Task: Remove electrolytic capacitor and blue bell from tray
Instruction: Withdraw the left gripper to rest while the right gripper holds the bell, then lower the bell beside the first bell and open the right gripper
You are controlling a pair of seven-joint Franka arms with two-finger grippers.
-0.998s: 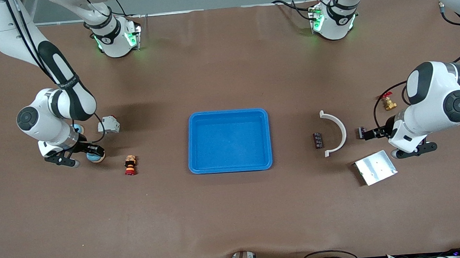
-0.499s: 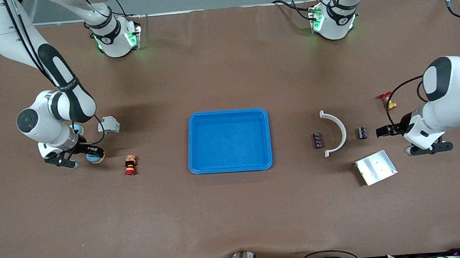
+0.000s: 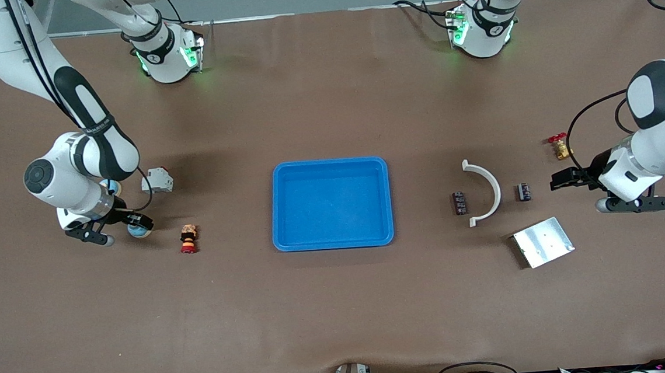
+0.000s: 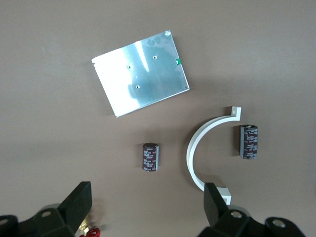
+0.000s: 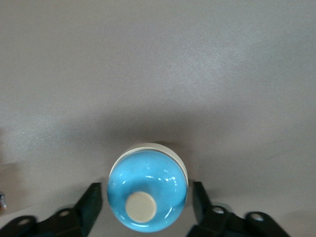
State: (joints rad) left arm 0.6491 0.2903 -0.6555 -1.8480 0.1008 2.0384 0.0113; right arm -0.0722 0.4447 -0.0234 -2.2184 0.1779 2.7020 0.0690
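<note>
Right gripper (image 3: pixel 117 228) stood low at its own end of the table, fingers (image 5: pixel 91 205) parted around the blue bell (image 5: pixel 147 187), which sat on the table between them. Left gripper (image 3: pixel 566 180) hovered wide open beside the capacitor (image 3: pixel 523 191), outside the empty tray (image 3: pixel 329 166).

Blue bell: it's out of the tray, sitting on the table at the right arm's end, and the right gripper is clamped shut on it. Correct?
Not quite. The blue bell is out of the tray, but the right gripper is open; the right wrist view shows gaps between its fingers and the bell.

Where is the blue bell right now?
The blue bell sits on the table toward the right arm's end, outside the tray, between the right gripper's open fingers.
</note>
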